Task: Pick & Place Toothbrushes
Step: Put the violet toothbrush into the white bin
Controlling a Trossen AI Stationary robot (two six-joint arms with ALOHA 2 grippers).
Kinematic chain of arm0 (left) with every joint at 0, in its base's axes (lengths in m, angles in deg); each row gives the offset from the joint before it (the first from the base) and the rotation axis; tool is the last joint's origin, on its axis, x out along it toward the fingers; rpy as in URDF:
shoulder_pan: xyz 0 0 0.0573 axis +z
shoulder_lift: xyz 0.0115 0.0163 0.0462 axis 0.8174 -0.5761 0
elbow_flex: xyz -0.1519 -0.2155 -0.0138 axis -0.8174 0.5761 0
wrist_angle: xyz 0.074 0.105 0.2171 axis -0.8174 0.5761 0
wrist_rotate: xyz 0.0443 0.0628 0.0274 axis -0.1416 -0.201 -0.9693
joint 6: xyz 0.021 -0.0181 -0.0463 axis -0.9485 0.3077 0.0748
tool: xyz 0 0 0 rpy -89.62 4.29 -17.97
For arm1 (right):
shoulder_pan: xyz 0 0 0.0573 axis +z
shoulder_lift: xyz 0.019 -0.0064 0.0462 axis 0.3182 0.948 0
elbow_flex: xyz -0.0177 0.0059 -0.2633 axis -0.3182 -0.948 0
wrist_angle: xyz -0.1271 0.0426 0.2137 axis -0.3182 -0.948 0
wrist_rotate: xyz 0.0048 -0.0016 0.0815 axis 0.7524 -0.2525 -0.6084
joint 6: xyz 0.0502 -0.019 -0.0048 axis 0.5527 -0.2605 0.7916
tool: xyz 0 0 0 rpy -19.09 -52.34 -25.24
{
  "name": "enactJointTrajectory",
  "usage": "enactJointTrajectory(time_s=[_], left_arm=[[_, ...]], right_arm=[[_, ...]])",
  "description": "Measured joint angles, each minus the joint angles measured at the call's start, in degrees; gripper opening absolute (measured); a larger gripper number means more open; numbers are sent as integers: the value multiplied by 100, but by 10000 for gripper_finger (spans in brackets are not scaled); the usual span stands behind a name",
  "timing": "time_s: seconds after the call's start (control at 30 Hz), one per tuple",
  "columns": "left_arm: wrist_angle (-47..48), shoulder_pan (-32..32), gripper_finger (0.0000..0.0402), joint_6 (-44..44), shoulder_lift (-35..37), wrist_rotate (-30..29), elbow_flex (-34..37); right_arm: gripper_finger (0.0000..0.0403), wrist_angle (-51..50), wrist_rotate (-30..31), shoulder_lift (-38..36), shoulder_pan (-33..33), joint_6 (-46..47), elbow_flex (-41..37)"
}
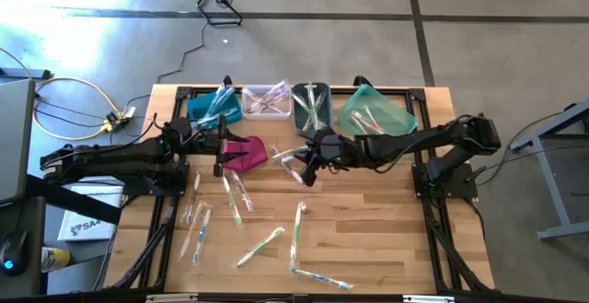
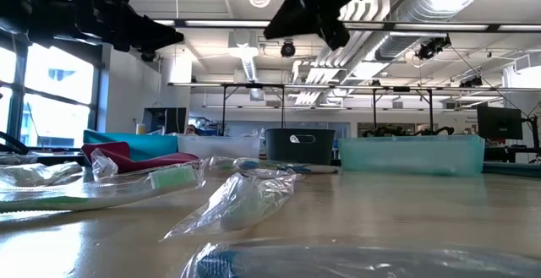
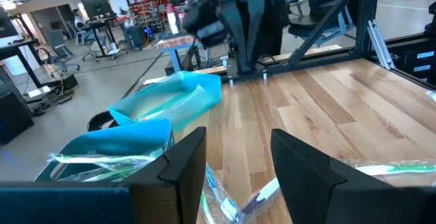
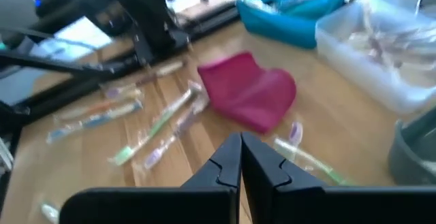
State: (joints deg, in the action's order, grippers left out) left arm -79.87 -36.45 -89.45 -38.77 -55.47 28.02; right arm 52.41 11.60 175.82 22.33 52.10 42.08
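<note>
Several wrapped toothbrushes (image 1: 260, 246) lie flat and scattered on the wooden table, more at the left (image 1: 195, 229) and near front (image 1: 322, 277). My right gripper (image 1: 305, 168) hangs shut above the table's middle, nothing visible between its fingers (image 4: 240, 146); one wrapped toothbrush (image 1: 292, 167) lies just beside it, and another (image 4: 303, 157) shows ahead of the fingers. My left gripper (image 1: 220, 154) stands open and level at the magenta pouch's (image 1: 245, 153) left side, empty (image 3: 238, 146). Other toothbrushes rest inside the bins.
Four bins line the far edge: blue (image 1: 213, 110), clear (image 1: 267, 100), dark grey (image 1: 311, 106) and teal (image 1: 375, 114). The magenta pouch (image 4: 248, 91) lies in front of the blue bin. Bare wood shows at the table's right front (image 1: 386, 238).
</note>
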Motion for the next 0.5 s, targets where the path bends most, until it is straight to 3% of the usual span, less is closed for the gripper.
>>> enactJointTrajectory(time_s=[0.23,0.5], left_arm=[[0,0,159,-1,1,0,0],[1,0,159,-2,0,0,0]], right_arm=[[2,-33,-262,467,-225,-231,0],[11,-50,109,789,-324,-516,0]])
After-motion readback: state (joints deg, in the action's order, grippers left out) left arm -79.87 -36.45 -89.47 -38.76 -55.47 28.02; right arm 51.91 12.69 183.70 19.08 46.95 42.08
